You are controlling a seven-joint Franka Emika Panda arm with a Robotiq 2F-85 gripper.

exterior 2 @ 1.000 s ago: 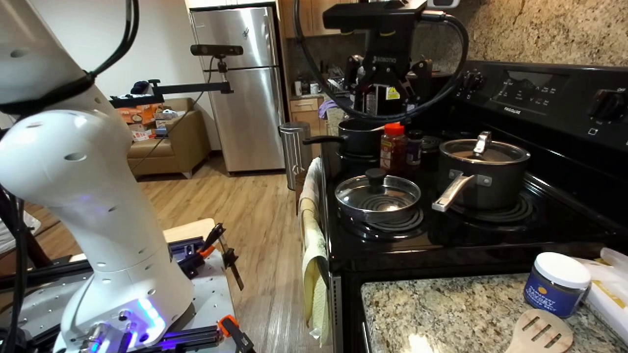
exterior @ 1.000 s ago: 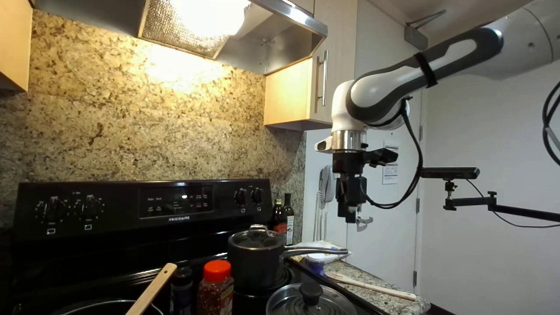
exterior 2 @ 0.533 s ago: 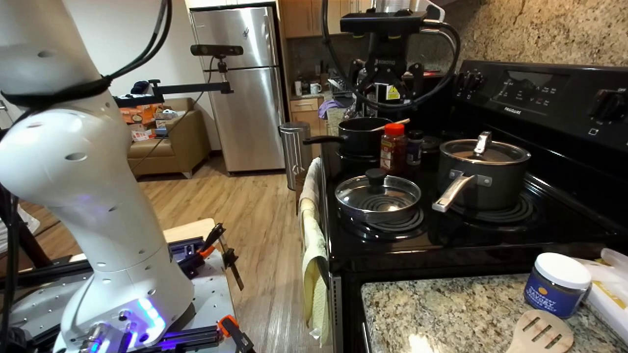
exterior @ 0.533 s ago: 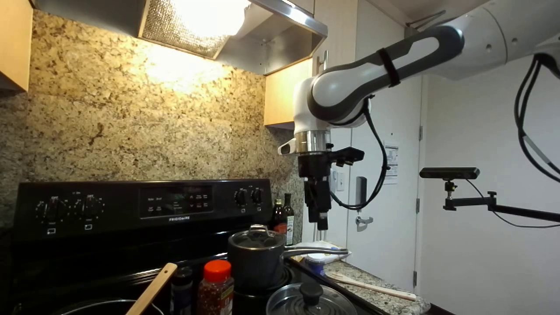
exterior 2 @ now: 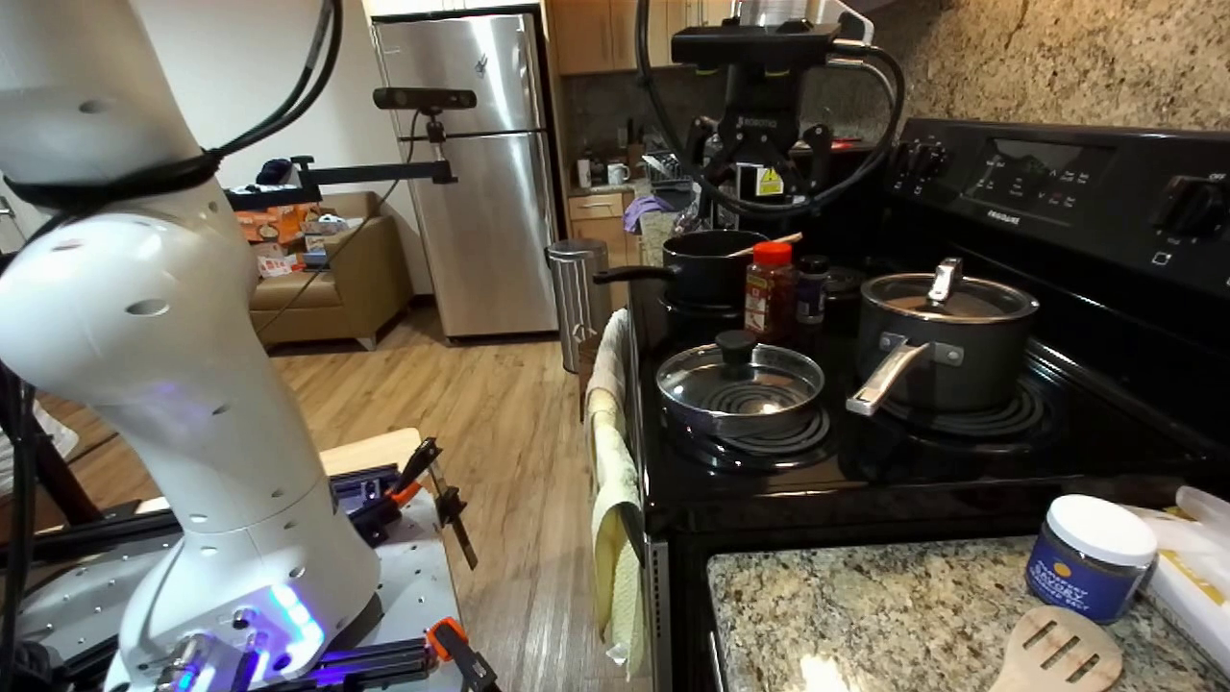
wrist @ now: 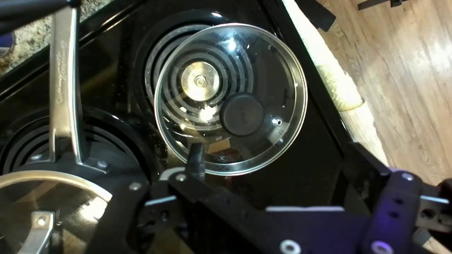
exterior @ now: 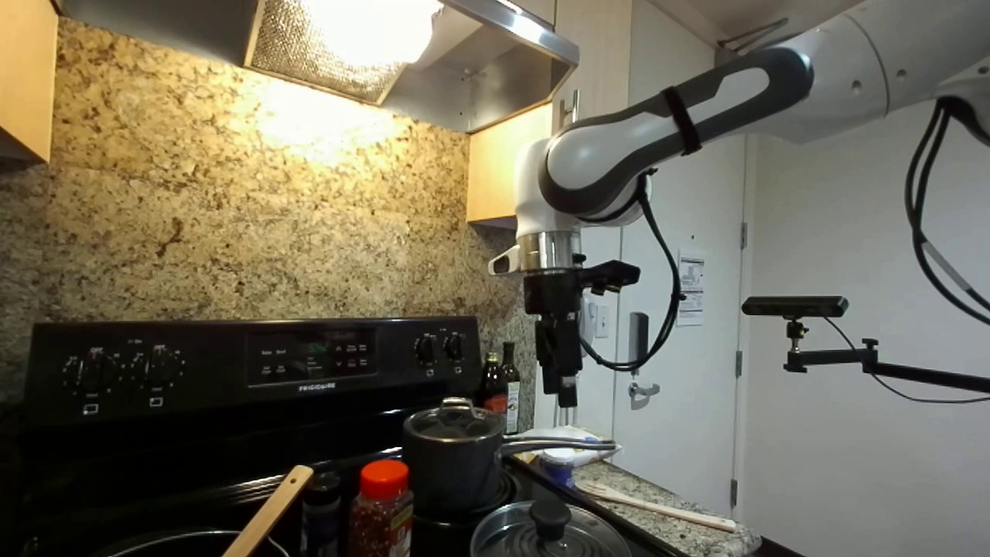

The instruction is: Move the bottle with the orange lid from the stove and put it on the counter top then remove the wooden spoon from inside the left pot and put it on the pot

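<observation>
"Okay, quickly: what's the gripper (exterior: 560, 392) doing?"

"Hanging high above the stove (exterior 2: 922, 481). In the wrist view its fingers (wrist: 196, 160) are standing wide apart, black stove surface showing between them."

"And the bottle with the orange lid (exterior 2: 771, 288)?"

"In both exterior views it's standing upright on the stove, between the left pot (exterior 2: 700, 279) and the glass lid (wrist: 242, 113). A dark bottle (exterior: 319, 517) is standing just beside it."

"Left pot, which corner?"

"Sitting at the front corner farthest from the counter top (exterior 2: 836, 596). The wooden spoon (exterior: 269, 510) is leaning inside, handle sticking out over the rim."

"Glass lid?"

"Resting over the front burner nearer the counter top. A towel (exterior 2: 617, 567) is hanging off the stove's front edge."

"Rest, fast?"

"Lidded grey pot (exterior 2: 947, 351) is sitting toward the back edge, on the burner nearer the counter top, its handle pointing toward that side. On the counter top a blue jar (exterior 2: 1081, 572) is standing near the stove's edge, a slotted spatula (exterior 2: 1062, 658) lying just beside it."
</observation>
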